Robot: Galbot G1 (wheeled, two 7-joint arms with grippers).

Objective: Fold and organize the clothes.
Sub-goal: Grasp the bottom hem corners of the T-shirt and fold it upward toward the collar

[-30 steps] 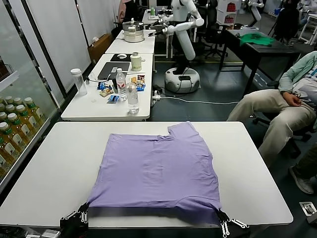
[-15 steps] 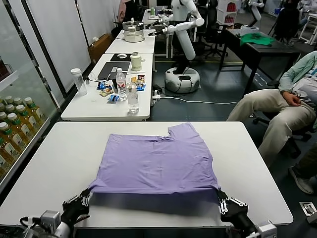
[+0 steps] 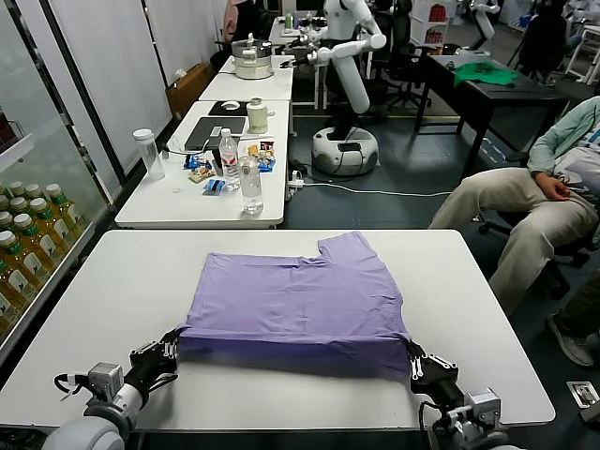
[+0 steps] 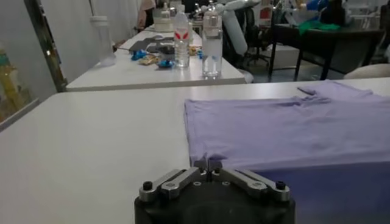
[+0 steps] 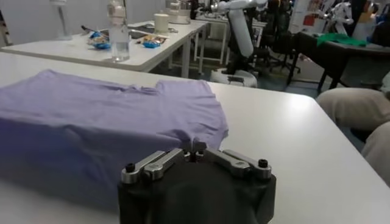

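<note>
Beyond the near white counter point(image 3: 487, 309), a second white counter point(image 3: 178, 211) is seen carrying clear plastic bottles point(image 3: 249, 184), a tall clear tumbler point(image 3: 149, 155) and small snack packets point(image 3: 208, 175). Farther back a white robot point(image 3: 345, 84) stands on a round base, a bright green garment point(image 3: 486, 73) lies on a dark table point(image 3: 487, 94), and a seated person in beige trousers point(image 3: 525, 202) is at the right edge. Shelved bottles of yellow-green drink point(image 3: 23, 258) are visible at the left.

On the near counter the lavender-purple short-sleeved T-shirt of thin soft fabric point(image 3: 295, 305) is spread across the middle, one sleeve pointing away from the robot. Its near edge is raised off the counter and held up at both corners, so that a fold of cloth hangs below the lifted edge.

The left hand point(image 3: 164, 358) is closed on the near left corner of the shirt; in the left wrist view point(image 4: 207, 164) its fingertips are pressed together with cloth pinched between them. The right hand point(image 3: 414, 363) is closed on the near right corner, and in the right wrist view point(image 5: 194, 150) the purple fabric is likewise pinched between its meeting fingertips. Both hands are held low, just above the counter near its front edge.
</note>
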